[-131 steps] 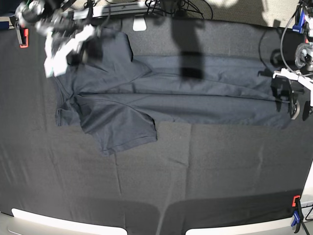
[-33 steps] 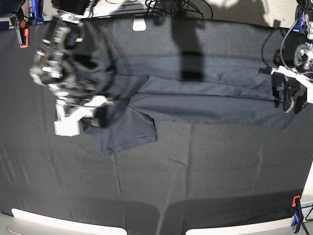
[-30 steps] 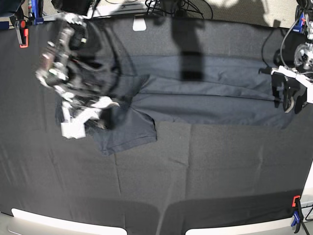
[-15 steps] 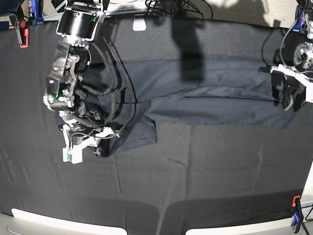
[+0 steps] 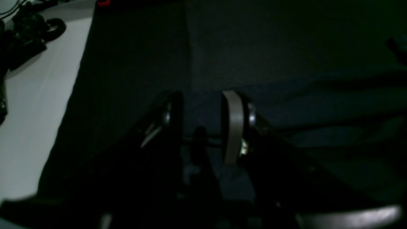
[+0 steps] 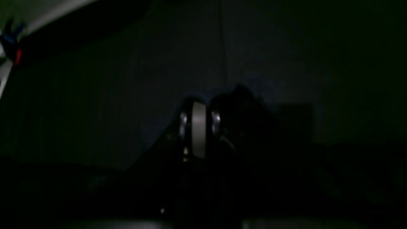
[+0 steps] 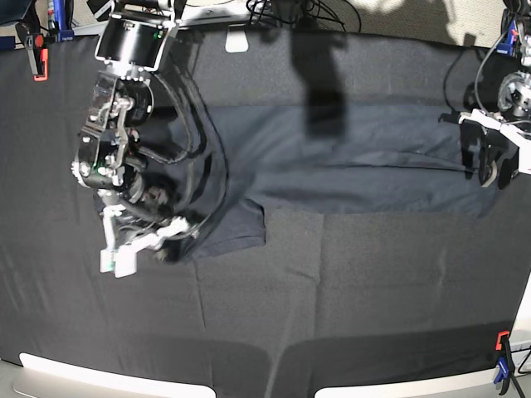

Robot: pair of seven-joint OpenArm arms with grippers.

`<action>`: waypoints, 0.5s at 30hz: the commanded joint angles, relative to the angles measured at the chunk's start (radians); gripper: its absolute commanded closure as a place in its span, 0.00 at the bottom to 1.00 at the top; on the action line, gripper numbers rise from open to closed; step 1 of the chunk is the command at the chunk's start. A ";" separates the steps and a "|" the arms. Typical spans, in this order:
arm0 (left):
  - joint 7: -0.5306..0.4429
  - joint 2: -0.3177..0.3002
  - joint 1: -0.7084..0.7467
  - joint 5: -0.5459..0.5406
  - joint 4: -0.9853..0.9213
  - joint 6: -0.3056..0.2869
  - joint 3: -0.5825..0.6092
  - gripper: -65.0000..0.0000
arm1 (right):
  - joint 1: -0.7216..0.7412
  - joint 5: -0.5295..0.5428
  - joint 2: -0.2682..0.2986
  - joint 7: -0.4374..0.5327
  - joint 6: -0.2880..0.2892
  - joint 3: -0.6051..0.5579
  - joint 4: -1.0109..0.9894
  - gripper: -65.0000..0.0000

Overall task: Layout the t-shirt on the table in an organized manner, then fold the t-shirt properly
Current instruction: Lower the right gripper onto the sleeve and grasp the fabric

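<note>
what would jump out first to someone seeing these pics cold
The right arm's gripper, reaching down over the near-left end of the t-shirt, which stretches in a long band across the far half of the table. The left gripper sits at the shirt's opposite end, jaws parted in its wrist view.

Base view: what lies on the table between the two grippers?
Only the t-shirt, stretched from the right gripper to the left gripper across the table.

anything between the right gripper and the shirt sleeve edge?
Nothing visible. The right gripper sits right at the t-shirt sleeve hem, with bare table cloth only on its near and left sides.
</note>
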 commanded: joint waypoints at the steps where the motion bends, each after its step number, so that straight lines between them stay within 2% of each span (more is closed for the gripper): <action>1: -0.025 -0.014 -0.003 -0.010 0.016 0.004 -0.009 0.73 | 0.016 0.015 -0.008 0.021 0.033 -0.001 0.018 0.99; 5: -0.024 -0.014 -0.003 -0.010 0.016 0.004 -0.009 0.73 | 0.012 0.014 -0.038 0.024 0.126 -0.002 0.018 0.97; 7: -0.024 -0.014 -0.003 -0.010 0.016 0.004 -0.009 0.73 | 0.021 0.013 -0.043 0.024 0.181 -0.002 0.018 0.84; 9: -0.024 -0.014 -0.003 -0.010 0.016 0.004 -0.009 0.73 | 0.036 0.010 -0.043 0.025 0.187 -0.002 0.018 0.65; 11: -0.024 -0.014 -0.003 -0.010 0.016 0.004 -0.009 0.73 | 0.058 0.010 -0.043 0.024 0.187 -0.002 0.018 0.53; 15: -0.023 -0.014 -0.003 -0.010 0.016 0.004 -0.009 0.73 | 0.111 0.016 -0.043 -0.007 0.187 -0.002 0.018 0.52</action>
